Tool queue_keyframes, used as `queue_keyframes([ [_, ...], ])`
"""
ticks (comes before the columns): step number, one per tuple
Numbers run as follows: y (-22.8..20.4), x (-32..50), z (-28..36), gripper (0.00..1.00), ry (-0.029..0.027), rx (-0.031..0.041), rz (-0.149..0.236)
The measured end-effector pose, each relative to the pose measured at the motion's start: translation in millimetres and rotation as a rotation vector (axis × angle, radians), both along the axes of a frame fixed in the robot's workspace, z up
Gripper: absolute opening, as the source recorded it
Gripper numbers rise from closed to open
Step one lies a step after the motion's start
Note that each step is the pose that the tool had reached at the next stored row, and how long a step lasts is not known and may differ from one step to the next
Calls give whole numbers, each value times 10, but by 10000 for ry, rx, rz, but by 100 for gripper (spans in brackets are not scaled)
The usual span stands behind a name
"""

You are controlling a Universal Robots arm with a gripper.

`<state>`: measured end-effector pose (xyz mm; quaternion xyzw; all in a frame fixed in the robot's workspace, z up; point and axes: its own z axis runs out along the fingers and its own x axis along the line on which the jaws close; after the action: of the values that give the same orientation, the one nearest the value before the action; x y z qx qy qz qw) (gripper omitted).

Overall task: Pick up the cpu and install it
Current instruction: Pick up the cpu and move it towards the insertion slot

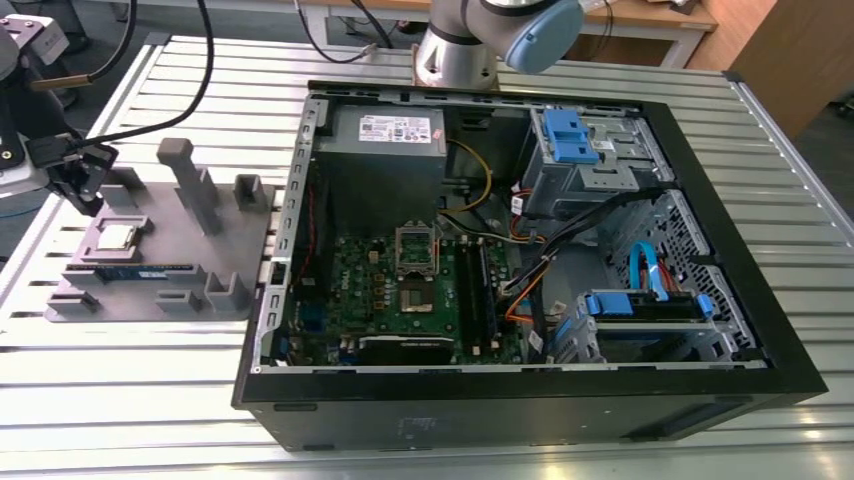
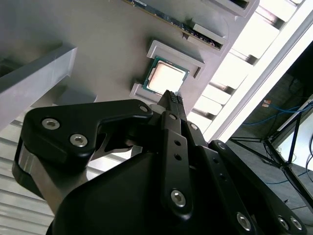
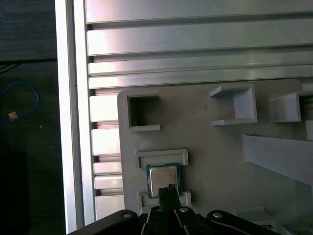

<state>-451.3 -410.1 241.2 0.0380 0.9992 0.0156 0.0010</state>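
The cpu (image 1: 118, 236) is a small square chip with a silvery top, lying flat in a recess of the grey fixture plate (image 1: 200, 250) at the exterior view's left. Both wrist views show the cpu (image 2: 165, 78) (image 3: 163, 179) framed by low raised walls. My gripper (image 1: 86, 196) hangs just above and slightly beside the chip. Its two thin black fingers are pressed together, so the gripper (image 2: 173, 99) (image 3: 169, 188) is shut with nothing held, its tips over the chip's near edge.
A long blue-green memory stick (image 1: 134, 270) lies in the fixture beside the cpu. Grey posts (image 1: 187, 180) rise from the plate. The open computer case (image 1: 534, 250) sits to the exterior view's right, with the motherboard socket (image 1: 416, 250) and cables inside.
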Motion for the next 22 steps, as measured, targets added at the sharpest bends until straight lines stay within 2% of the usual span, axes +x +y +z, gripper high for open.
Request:
queue_keyframes([
  [12, 0, 0, -7, 11, -3, 2, 0],
  [19, 0, 0, -116, 11, -1, 1, 0],
  [22, 0, 0, -122, 11, 2, -1, 0],
])
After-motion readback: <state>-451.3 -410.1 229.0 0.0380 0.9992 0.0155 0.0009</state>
